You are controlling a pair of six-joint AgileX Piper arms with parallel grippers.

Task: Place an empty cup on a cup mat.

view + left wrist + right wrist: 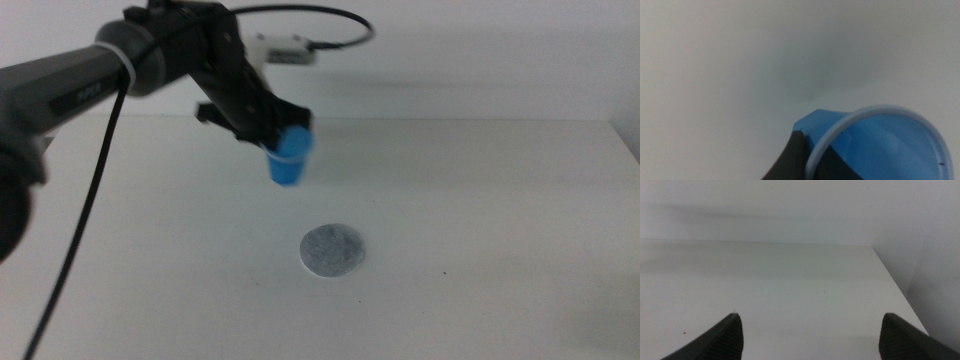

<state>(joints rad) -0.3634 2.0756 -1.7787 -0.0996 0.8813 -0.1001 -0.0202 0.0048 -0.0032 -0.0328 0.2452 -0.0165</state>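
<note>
Table (pixel 480 200): a plain white surface is seen across the middle view; its far edge and right corner are also shown in the right wrist view.
Left arm (pixel 70 90): a dark grey arm is brought in from the left side, with a black cable hung beside it and a pale wrist camera carried above the gripper.
Left gripper (pixel 275 130): it is held above the table, behind the cup mat; its dark jaws are closed on the upper part of the cup; one jaw is seen pressed against the outer wall in the left wrist view.
Right gripper (pixel 810 335): it is kept high over bare table; its two dark jaws are set wide apart, with nothing held between them.
Cup mat (pixel 333 249): a round speckled grey disc is laid flat on the table, nearer the camera than the cup and apart from it.
Cup (pixel 289 160): bright blue, pale-rimmed, upright or slightly tilted; it appears lifted clear of the table, though contact cannot be ruled out from this angle; no contents are seen in the part of the blue inside shown.
</note>
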